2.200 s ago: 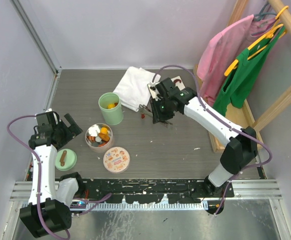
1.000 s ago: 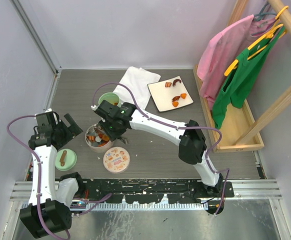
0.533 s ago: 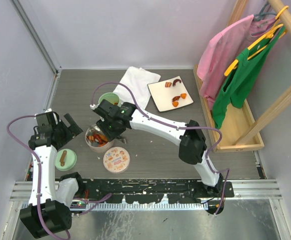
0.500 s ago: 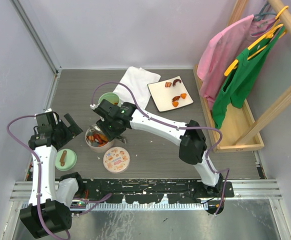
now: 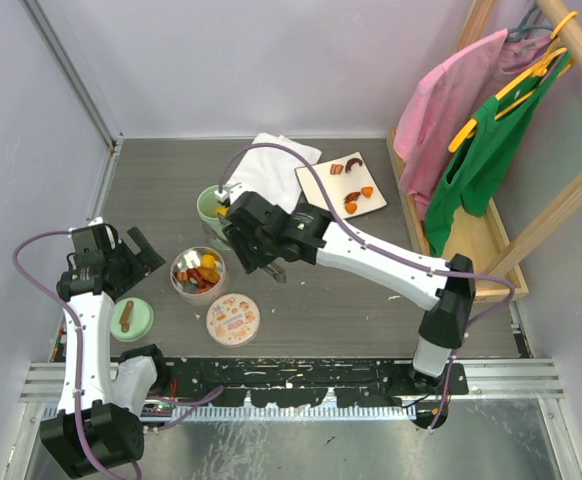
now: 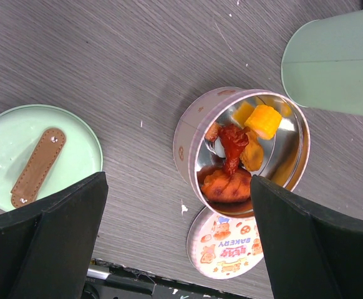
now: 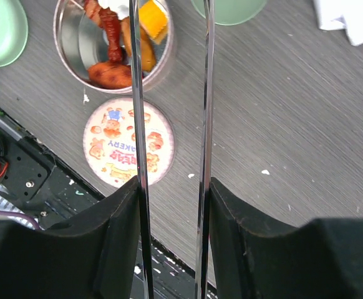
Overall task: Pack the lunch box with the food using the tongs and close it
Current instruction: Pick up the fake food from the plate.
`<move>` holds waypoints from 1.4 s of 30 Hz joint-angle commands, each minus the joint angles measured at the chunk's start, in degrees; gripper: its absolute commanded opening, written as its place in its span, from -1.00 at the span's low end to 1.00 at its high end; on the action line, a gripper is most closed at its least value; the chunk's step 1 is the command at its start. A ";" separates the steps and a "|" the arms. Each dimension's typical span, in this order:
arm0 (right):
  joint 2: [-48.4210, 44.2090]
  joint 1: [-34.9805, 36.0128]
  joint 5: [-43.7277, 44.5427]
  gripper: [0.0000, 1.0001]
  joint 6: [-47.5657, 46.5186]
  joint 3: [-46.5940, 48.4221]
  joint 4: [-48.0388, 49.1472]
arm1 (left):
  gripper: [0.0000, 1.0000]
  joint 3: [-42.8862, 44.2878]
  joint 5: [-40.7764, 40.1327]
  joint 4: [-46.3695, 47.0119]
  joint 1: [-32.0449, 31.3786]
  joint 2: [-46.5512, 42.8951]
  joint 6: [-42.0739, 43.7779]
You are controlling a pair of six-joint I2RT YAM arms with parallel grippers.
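The right end effector (image 7: 172,202) is closed on the tongs (image 7: 138,124): its two dark fingers press on the outer sides of the two thin metal arms, which run nearly parallel, a little apart. The tips of the tongs are cut off by the upper border of the right wrist view, so I cannot tell if they carry a piece. In the top view the arm covers most of the tongs. The left end effector (image 6: 178,205) is wide open and holds nothing; it hovers near the left edge of the table (image 5: 371,290).

Part of the food (image 6: 234,159), orange, red and yellow pieces, lies in the open round tin (image 6: 191,134) toward the near left corner. Only the top view shows the rest, on a white plate (image 5: 323,195) toward the far edge. Just beside the tin lie a picture lid (image 6: 228,246) and a mint-green lid (image 6: 75,146) with a brown knob (image 6: 37,167). A green cup (image 6: 337,62) stands behind the tin, and a white cloth (image 5: 266,165) lies at the far edge.

The table is grey with a wood grain, between pale walls. At its right edge a wooden rack (image 5: 581,45) carries a pink garment (image 5: 441,110) and a green garment (image 5: 491,150).
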 commanded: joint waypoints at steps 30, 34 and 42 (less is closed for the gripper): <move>-19.82 -28.49 5.22 -0.02 0.35 -23.97 2.27 | 0.96 1.39 -0.45 1.34 -0.17 -0.81 0.49; -16.68 -32.01 7.68 -0.01 -1.37 -23.34 -0.04 | 0.96 1.39 -0.35 1.34 -0.13 -0.72 0.49; -12.40 -35.09 6.95 0.01 -4.42 -23.72 -0.31 | 0.96 1.08 -0.29 1.60 -0.17 -0.72 0.48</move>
